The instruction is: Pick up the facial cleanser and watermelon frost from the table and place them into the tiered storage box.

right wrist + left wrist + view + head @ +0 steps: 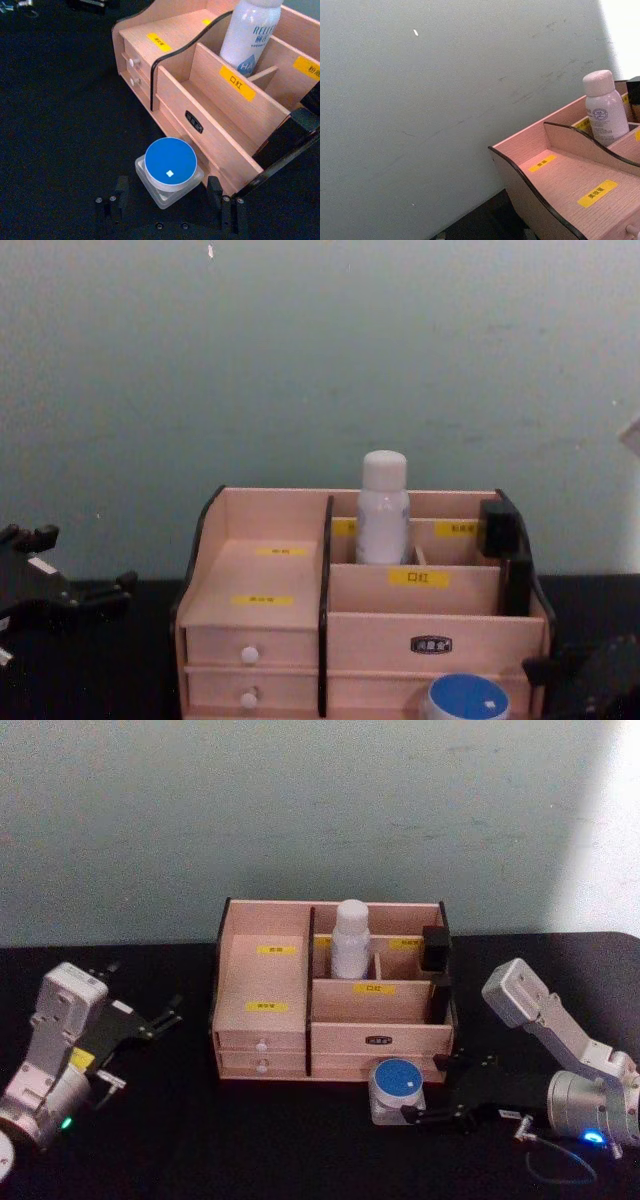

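Facial cleanser [351, 938] stands upright in a rear compartment of the tiered storage box [262, 1020], so 1 of 2 looks done. Watermelon frost [397, 1088] sits on the desk [300, 1145], just beside the box's front right. Right gripper [440, 1095] is low at the jar, jaws released, 1 finger on each side of it. To do it well: centre on the jar body below the blue lid, close squarely, lift clear of the box front. Left gripper [140, 1045] is parked at the desk's left, jaws released.

head looks down, chest level; both face the tiered storage box [425, 1038].
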Robot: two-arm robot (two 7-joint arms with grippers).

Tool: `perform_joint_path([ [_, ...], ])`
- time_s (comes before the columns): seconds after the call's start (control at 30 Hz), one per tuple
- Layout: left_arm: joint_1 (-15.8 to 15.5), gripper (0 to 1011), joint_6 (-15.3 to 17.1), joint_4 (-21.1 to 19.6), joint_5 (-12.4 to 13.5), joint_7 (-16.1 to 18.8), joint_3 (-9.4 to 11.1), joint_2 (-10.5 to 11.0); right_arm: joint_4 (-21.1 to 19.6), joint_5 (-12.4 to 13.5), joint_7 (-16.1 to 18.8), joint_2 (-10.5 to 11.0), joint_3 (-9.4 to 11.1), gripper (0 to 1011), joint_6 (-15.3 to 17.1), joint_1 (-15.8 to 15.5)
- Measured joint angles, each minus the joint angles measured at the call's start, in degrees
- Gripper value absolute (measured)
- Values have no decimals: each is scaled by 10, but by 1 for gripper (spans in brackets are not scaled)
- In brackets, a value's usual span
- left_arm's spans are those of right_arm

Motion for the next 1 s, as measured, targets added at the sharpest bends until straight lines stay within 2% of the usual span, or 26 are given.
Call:
perform_joint_path([
  [1.0, 0, 1001, 0, 0, 0, 0, 0, 0, 66, -22, 8, -50, -28, 1002, -2, 45],
])
